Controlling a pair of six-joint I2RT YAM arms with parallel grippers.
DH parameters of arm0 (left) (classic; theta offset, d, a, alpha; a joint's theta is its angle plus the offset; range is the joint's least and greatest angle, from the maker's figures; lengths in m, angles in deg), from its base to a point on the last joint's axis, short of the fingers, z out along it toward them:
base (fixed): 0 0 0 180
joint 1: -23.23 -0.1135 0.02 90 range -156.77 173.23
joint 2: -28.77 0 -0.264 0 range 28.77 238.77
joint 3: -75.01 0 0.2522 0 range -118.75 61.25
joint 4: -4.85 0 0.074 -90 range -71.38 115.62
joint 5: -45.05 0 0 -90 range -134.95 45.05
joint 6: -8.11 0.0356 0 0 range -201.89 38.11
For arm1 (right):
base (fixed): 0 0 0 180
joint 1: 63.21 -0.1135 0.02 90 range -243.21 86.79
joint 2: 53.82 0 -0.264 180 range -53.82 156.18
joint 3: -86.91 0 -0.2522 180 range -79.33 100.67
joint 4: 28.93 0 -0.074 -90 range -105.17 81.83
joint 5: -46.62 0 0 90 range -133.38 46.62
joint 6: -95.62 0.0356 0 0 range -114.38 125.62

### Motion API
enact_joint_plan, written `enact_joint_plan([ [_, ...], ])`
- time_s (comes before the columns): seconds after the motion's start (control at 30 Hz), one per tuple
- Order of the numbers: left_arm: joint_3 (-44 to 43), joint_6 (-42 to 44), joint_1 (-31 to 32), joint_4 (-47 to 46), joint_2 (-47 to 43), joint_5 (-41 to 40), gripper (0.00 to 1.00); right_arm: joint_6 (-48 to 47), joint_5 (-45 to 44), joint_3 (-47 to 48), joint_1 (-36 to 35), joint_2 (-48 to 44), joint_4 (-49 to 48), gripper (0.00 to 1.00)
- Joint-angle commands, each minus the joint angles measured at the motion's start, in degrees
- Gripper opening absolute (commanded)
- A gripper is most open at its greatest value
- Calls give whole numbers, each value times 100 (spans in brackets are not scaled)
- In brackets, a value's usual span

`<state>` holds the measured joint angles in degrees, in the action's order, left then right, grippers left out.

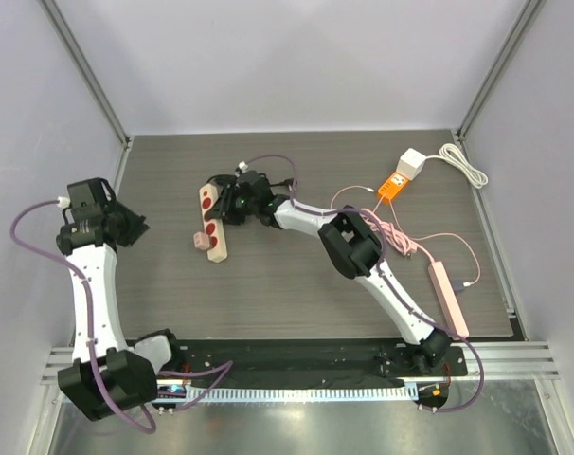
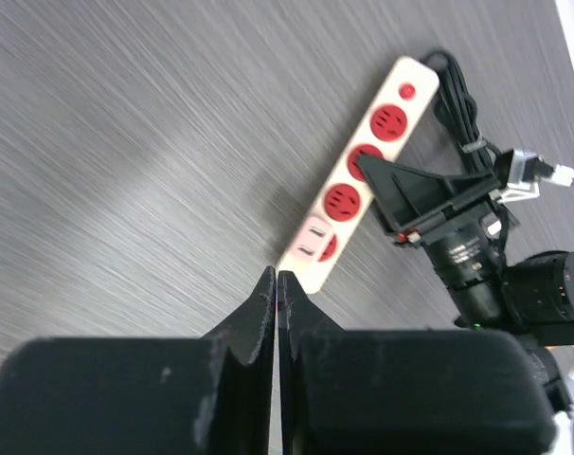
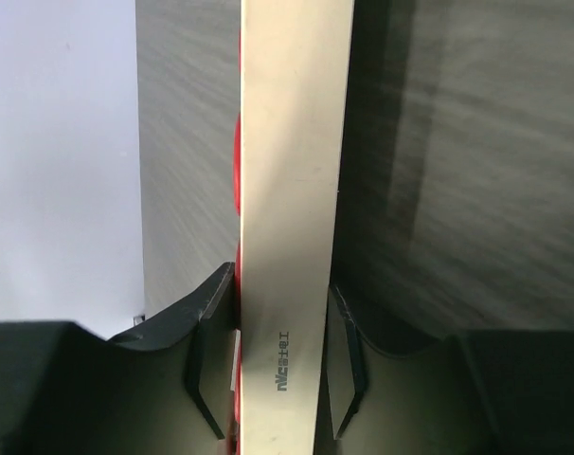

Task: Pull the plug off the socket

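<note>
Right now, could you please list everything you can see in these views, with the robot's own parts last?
power strip: one, cream with red sockets, left of the table's centre
plug: one, pale pink-white, seated in the strip's end socket
adapter: one, orange, far right of the table
charger: one, white, right beside the adapter
bundled cable: one, white, far right corner
pink bar: one, pink, along the right edge
thin cords: several, pink, looping between the adapter and the pink bar
table: one, dark grey wood grain
left hand: one, black, shut and empty, at the left side
right hand: one, black, closed on the power strip
</note>
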<state>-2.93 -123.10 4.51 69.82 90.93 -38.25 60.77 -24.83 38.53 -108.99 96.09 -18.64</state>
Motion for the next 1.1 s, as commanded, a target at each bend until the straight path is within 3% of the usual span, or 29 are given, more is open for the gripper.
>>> enact_joint_plan([
  [0.0, -261, 535, 53, 426, -265, -828, 0, -585, -844, -211, 43, 302, 1146, 1],
  [0.13, -227, 492, 62, 496, -326, 12, 0, -594, -414, -19, -10, 434, 839, 1],
  [0.47, 705, 483, 202, 75, -239, 982, 0, -313, -45, -52, -71, 461, 400, 4],
  [0.57, 933, 325, 456, -364, -124, 1088, 46, -225, 114, -193, -71, 408, 118, 4],
  [0.6, 1030, 246, 614, -696, -98, 1245, 67, -233, 140, -220, -71, 408, 101, 4],
  [0.7, 1031, 158, 887, -1129, 322, 1508, 87, -233, 176, -325, -71, 399, -5, 4],
  [0.77, 978, 26, 914, -1191, 911, 1729, 90, -251, 176, -352, -80, 373, -14, 4],
  [0.9, 908, -361, 1142, -1734, 1220, 1537, 88, -339, 88, -439, -80, 267, -23, 4],
  [1.07, 477, 595, 1397, -1517, 1457, 904, 77, -418, 193, -448, -71, 258, -49, 4],
])
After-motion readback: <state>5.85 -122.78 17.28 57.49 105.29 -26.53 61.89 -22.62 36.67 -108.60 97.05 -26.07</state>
